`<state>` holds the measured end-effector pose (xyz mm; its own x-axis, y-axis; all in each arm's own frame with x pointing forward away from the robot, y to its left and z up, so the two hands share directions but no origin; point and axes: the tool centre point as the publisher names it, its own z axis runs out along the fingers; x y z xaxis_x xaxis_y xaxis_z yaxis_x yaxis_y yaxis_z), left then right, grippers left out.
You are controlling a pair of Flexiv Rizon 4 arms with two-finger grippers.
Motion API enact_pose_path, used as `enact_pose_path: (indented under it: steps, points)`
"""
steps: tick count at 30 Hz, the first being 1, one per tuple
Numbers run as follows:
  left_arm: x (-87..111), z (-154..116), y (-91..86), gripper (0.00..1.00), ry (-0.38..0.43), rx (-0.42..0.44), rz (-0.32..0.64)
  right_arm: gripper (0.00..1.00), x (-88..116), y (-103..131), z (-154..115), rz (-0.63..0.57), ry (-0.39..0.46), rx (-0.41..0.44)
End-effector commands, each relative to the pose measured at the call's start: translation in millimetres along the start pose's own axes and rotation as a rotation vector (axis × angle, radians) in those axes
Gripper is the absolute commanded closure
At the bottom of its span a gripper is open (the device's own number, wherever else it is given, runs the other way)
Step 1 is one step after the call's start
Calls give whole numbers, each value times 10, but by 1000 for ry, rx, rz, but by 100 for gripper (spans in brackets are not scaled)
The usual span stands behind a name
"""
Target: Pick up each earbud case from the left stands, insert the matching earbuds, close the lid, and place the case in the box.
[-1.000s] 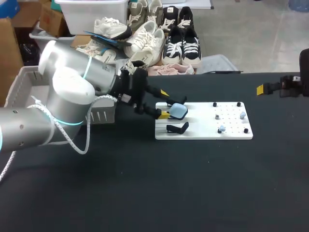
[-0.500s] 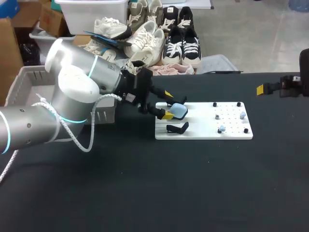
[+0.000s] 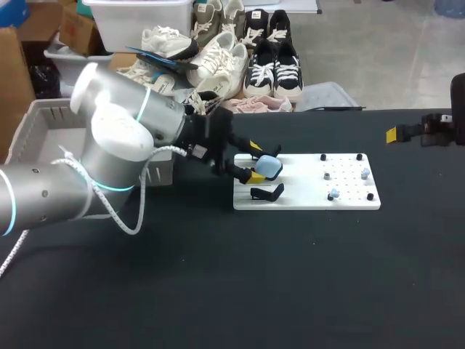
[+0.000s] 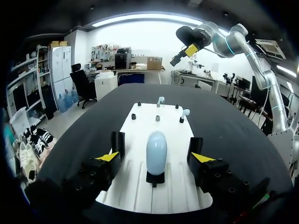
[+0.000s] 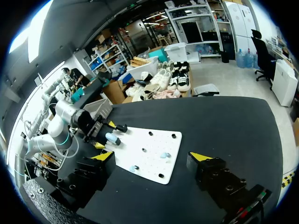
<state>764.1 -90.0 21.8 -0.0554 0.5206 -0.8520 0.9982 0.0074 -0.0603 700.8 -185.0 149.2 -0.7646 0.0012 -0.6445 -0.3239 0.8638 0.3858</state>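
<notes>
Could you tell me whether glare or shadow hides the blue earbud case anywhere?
Head view: no glare; the earbud case stands out against the white board. Left wrist view: evenly lit within the open left gripper. Right wrist view: distant, unshadowed.

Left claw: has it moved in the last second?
Yes. The left claw has crept further in over the near edge of the white board; its open fingers now flank the blue case.
</notes>
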Motion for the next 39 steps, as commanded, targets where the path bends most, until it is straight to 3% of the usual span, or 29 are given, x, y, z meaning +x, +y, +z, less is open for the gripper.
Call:
enact_pose_path:
  steps: [1,39]
  points:
    - [13,22,-56,0,-8,-12,5,0,-1,-3,2,0,1,0]
    - [79,86,5,5,8,-30,-2,0,-1,-3,2,0,1,0]
